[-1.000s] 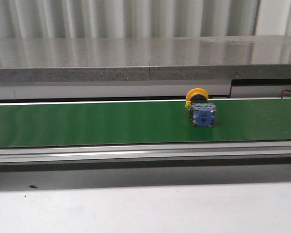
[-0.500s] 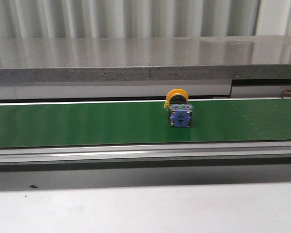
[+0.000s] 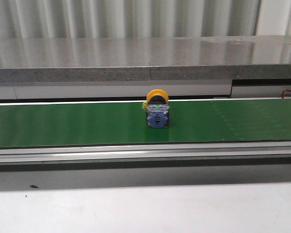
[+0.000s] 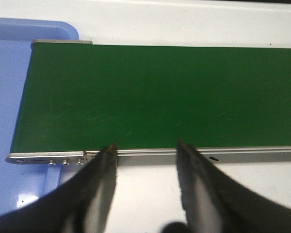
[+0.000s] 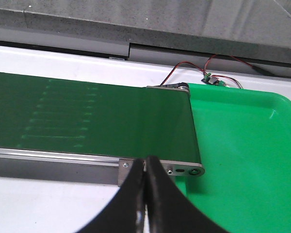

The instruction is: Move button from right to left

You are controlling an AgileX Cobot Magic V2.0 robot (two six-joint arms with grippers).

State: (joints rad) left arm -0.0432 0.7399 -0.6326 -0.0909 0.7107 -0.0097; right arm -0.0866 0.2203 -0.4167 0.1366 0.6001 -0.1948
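Setting: industrial test cell or workshop. You see a green conveyor belt point(image 3: 77, 124) in an aluminium frame point(image 3: 136, 153) across mid-frame, corrugated metal wall point(image 3: 126, 18) along the top, a grey stone-speckled ledge point(image 3: 111, 60) below it, loose red wiring point(image 5: 194, 70) at the belt's end, and plastic trays, blue point(image 4: 9, 97) and green point(image 5: 247, 145).

Even, fairly bright light with soft glare on the grey ledge point(image 3: 136, 53); the near fingers point(image 4: 99, 194) look slightly blurred.

green belt point(image 3: 77, 124) — button point(image 3: 157, 112) lying mid-belt
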